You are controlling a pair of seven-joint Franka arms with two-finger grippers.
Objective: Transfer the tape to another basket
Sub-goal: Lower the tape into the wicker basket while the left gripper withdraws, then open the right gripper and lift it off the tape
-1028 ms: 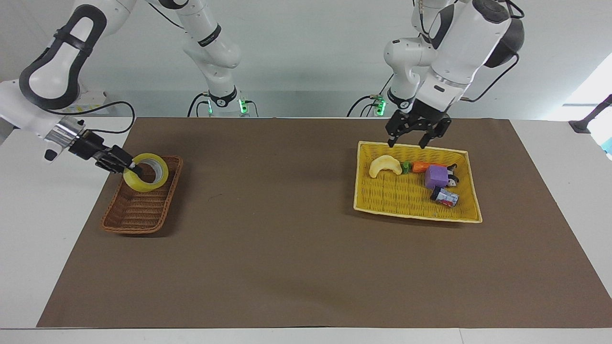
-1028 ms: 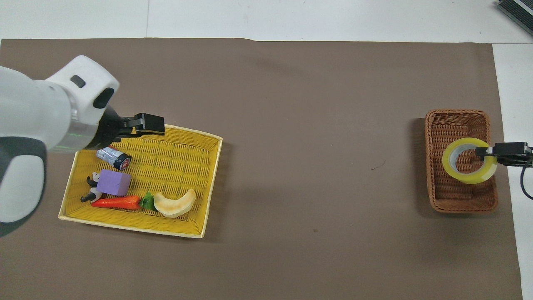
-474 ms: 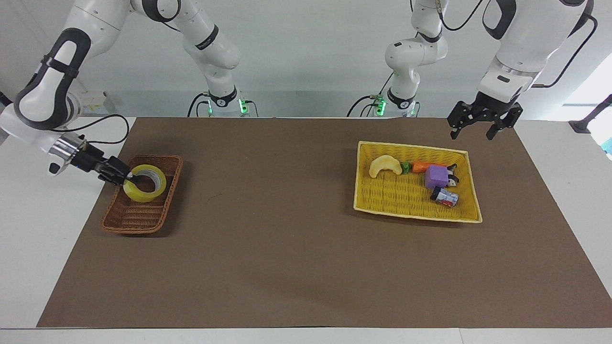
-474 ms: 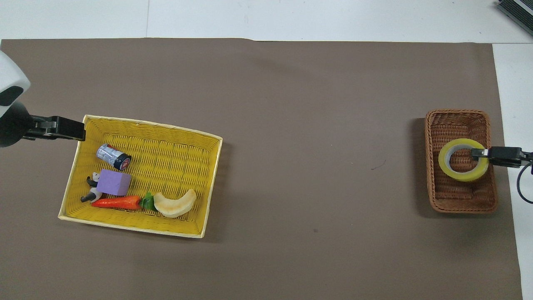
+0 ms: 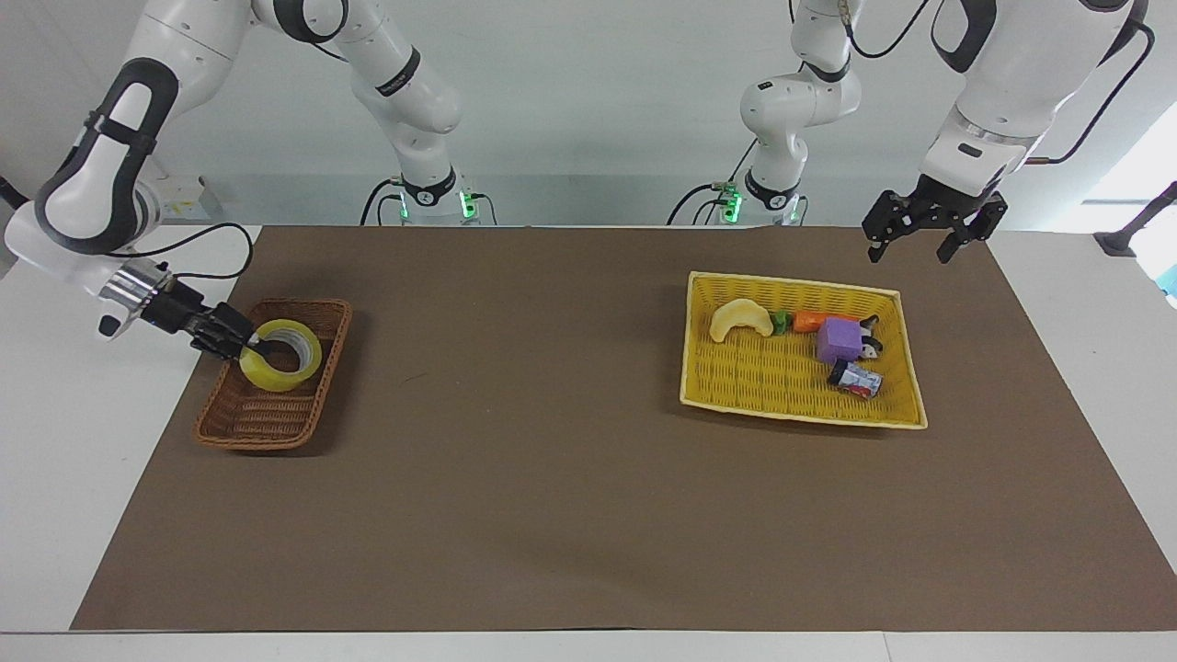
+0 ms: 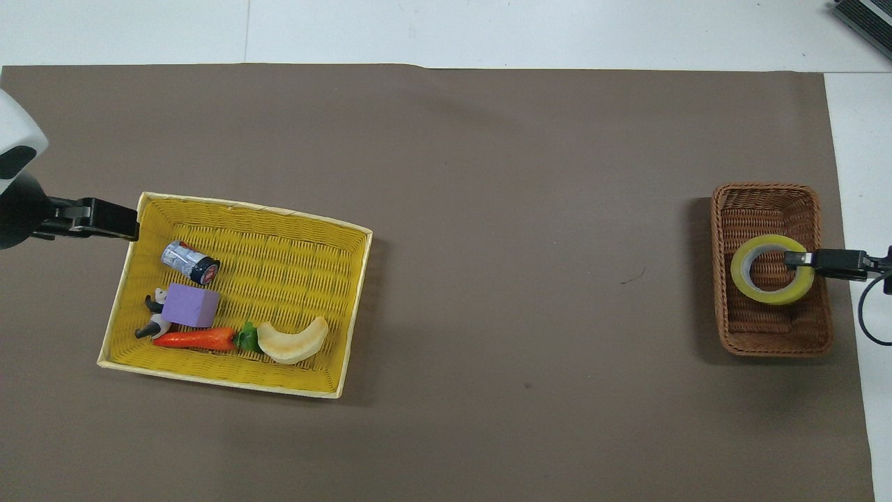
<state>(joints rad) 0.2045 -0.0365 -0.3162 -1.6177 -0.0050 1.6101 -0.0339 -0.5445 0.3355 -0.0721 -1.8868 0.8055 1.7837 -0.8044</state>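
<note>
The tape (image 5: 276, 379) (image 6: 766, 298), a yellow ring with a grey-white core, sits tilted low inside the small brown wicker basket (image 5: 253, 441) (image 6: 766, 187) at the right arm's end of the table. My right gripper (image 5: 253, 348) (image 6: 801, 259) reaches in from the table's end and is shut on the ring's wall, one finger inside the core. I cannot tell whether the tape rests on the basket floor. My left gripper (image 5: 908, 256) (image 6: 129, 222) hangs open and empty in the air beside the yellow tray's corner, at the left arm's end.
The yellow woven tray (image 5: 699, 395) (image 6: 355, 307) holds a pale crescent toy (image 5: 740, 319), a carrot (image 6: 195, 339), a purple block (image 5: 839, 339), a small panda figure and a little can (image 6: 189, 262). A brown mat (image 5: 552, 460) covers the table between the two containers.
The right gripper has lowered the tape deeper into the brown basket. The left gripper swung from over the yellow tray's edge out toward the left arm's end, then stayed there.
</note>
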